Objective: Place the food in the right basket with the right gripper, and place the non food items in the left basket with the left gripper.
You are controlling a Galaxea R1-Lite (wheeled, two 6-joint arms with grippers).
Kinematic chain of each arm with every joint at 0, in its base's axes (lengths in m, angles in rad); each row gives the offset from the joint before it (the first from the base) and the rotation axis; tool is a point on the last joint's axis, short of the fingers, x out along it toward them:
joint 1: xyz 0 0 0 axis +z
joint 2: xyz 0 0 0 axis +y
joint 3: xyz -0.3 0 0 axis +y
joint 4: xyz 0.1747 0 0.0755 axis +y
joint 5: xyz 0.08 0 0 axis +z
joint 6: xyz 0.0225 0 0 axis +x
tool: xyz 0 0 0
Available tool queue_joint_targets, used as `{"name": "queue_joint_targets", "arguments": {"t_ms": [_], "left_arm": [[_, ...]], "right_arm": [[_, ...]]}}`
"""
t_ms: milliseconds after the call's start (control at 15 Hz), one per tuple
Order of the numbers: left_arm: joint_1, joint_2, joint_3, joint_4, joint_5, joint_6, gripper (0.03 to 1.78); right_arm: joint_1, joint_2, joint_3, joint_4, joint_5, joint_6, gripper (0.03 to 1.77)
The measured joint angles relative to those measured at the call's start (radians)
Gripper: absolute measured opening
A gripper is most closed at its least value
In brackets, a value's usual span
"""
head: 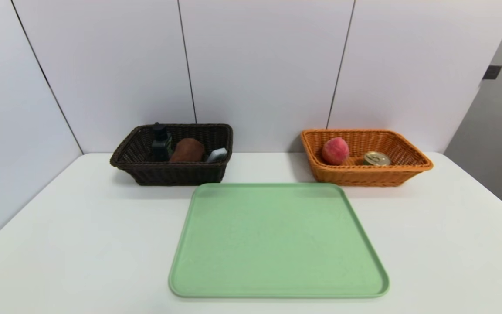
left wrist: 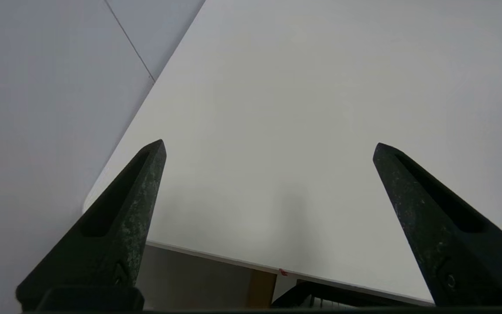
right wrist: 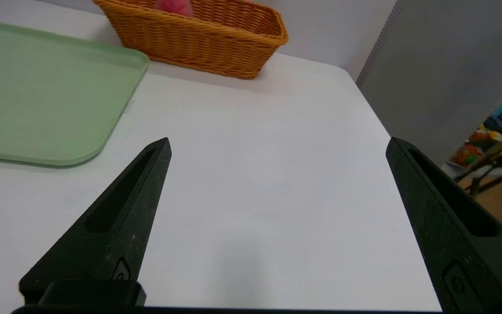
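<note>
The peach (head: 334, 151) and the can (head: 376, 158) lie inside the orange basket (head: 412, 168) at the right of centre in the head view, which is where food belongs. The dark bottle (head: 161, 142), the brown lump (head: 187, 150) and a small grey thing (head: 217, 155) sit in the dark basket (head: 170, 173) at the left of centre, the place for non-food. The green tray (head: 277, 244) in the lower middle is bare, so the sorting looks finished. The right gripper (right wrist: 277, 146) hangs over the white table (head: 59, 226) near the tray's corner, its fingers spread wide and holding nothing. The left gripper (left wrist: 268, 148) hovers over bare table by the wall, equally wide and empty. Neither shows in the head view, which suggests both arms are pulled back clear of the work.
</note>
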State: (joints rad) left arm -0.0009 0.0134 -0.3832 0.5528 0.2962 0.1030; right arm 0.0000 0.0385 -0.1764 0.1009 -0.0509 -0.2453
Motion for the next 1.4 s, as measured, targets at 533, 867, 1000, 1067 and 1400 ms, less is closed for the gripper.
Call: {"name": "queue_joint_targets", "arguments": {"t_ms": [533,867,1000,1067,1400], "left_arm": [[-0.001,-0.015,0.228,-0.380,-0.101,-0.005,1.69],[0.000,-0.015,0.374,-0.672,-0.268,-0.052,1.69],[0.000,-0.015,0.381,-0.568,-0.291,-0.101,1.69],[0.000,-0.015,0.381,-0.562,-0.289,-0.121,1.69],[0.000,-0.015,0.383,-0.560,-0.288,-0.141,1.69]], "right_arm": [[0.001,-0.040,0.174,-0.183,0.113,-0.047,1.70],[0.001,-0.040,0.176,-0.123,0.111,0.019,1.70],[0.001,-0.040,0.176,-0.095,0.104,0.061,1.70],[0.001,-0.040,0.176,-0.094,0.104,0.064,1.70],[0.001,-0.040,0.176,-0.093,0.101,0.067,1.70]]}}
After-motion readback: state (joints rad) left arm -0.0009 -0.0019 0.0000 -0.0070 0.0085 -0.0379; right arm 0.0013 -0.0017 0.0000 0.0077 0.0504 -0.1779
